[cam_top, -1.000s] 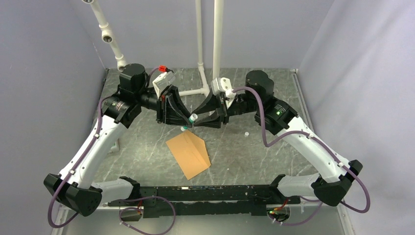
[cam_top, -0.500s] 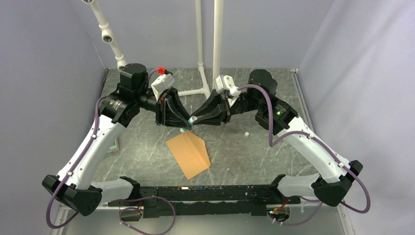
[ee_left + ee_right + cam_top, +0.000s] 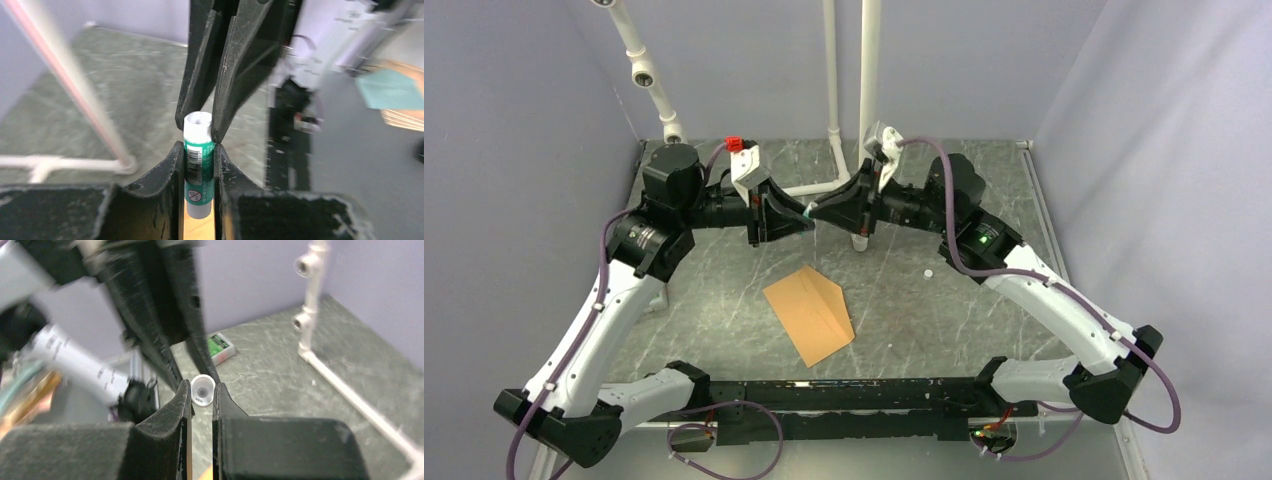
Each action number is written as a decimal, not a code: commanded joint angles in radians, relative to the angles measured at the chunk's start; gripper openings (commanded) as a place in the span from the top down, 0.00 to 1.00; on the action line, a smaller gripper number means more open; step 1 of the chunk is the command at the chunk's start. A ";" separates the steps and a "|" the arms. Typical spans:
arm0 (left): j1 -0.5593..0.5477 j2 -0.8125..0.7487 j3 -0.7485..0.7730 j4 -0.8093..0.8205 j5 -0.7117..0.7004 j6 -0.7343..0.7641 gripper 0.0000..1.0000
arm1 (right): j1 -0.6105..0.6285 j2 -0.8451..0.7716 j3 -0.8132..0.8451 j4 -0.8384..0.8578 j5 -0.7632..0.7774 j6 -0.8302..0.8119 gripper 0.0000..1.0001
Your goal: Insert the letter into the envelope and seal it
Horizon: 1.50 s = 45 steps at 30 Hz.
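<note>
The orange-brown envelope [image 3: 809, 315] lies flat on the grey table, flap open, in front of both grippers. The letter is out of view. A green-and-white glue stick [image 3: 199, 165] is held in the air above the table's back half. My left gripper [image 3: 198, 150] is shut on its green body. My right gripper [image 3: 201, 390] comes from the opposite side, and its fingertips pinch the stick's white cap end [image 3: 202, 390]. In the top view the left gripper [image 3: 804, 215] and right gripper [image 3: 817, 211] meet tip to tip, well behind the envelope.
A white pipe frame [image 3: 832, 100] stands at the back, with a low bar [image 3: 350, 400] along the table. A small white bit [image 3: 927, 272] lies right of the envelope. A green-and-white box [image 3: 220, 346] sits near the wall. Purple walls close three sides.
Both grippers have shifted toward the back with the glue stick. The right gripper's jaws have closed onto the stick's white end. The envelope has not moved.
</note>
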 commanded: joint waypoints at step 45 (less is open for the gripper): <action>-0.004 0.092 0.074 -0.190 0.498 0.092 0.98 | 0.070 0.015 0.166 -0.355 -0.310 -0.554 0.46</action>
